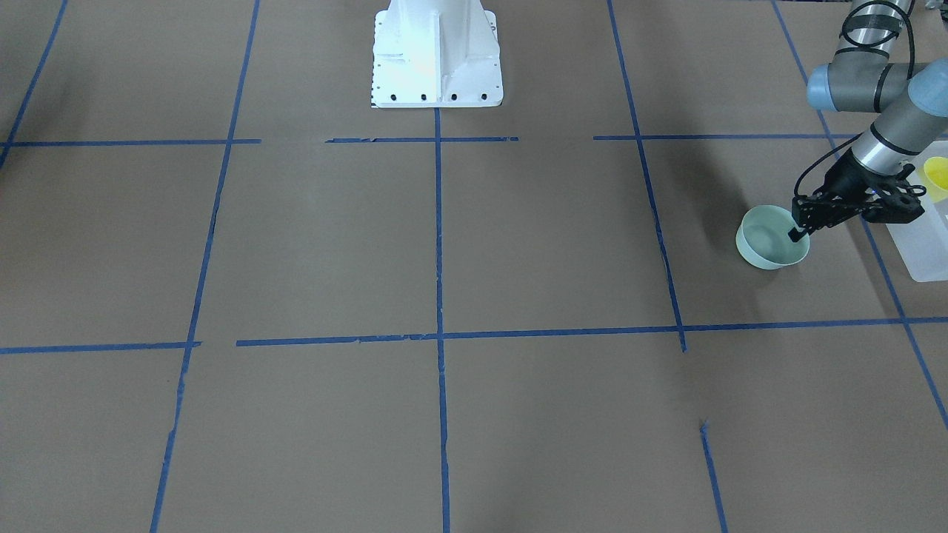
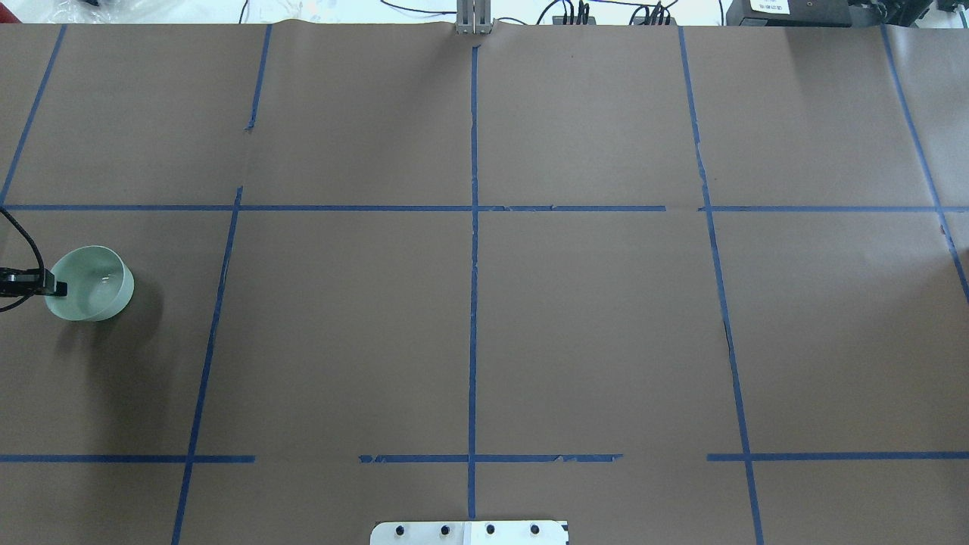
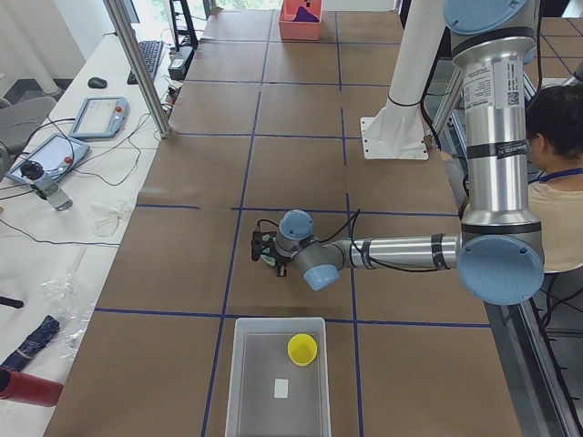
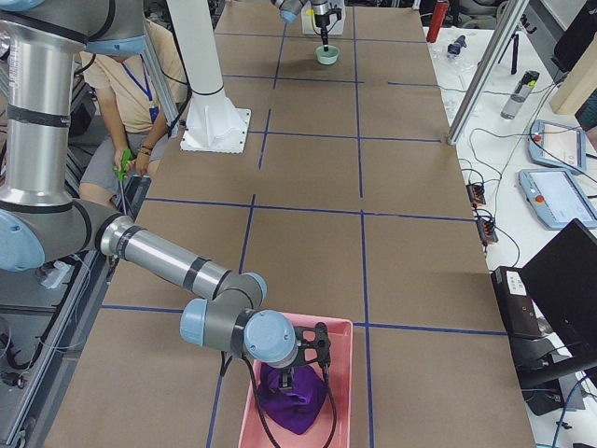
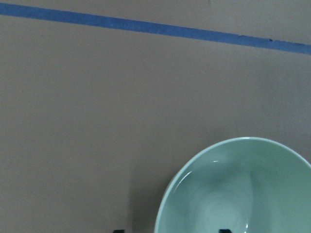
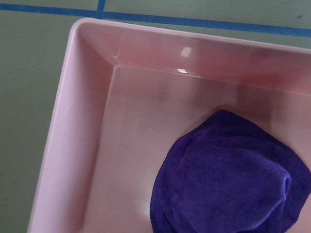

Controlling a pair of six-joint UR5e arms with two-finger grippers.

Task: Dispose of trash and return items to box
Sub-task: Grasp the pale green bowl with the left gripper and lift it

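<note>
Brown-papered bench (image 2: pixel 590 325), blue tape grid (image 2: pixel 473 303): left gripper (image 1: pixel 799 226), nearly closed, pinches the rim of one pale green round bowl (image 1: pixel 766 246), one frosted-white plastic bin (image 1: pixel 922 255) behind it; right gripper (image 4: pixel 304 371) is open.

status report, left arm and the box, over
Left gripper nearly closed, pinching rim of pale green bowl. Yellow cup in box. Right gripper over pink bin with purple cloth, wide open. Nothing seen between bowl and box.

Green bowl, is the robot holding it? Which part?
Yes, it seems. The left gripper pinches the bowl rim, one finger inside, one outside, both touching the wall.
</note>
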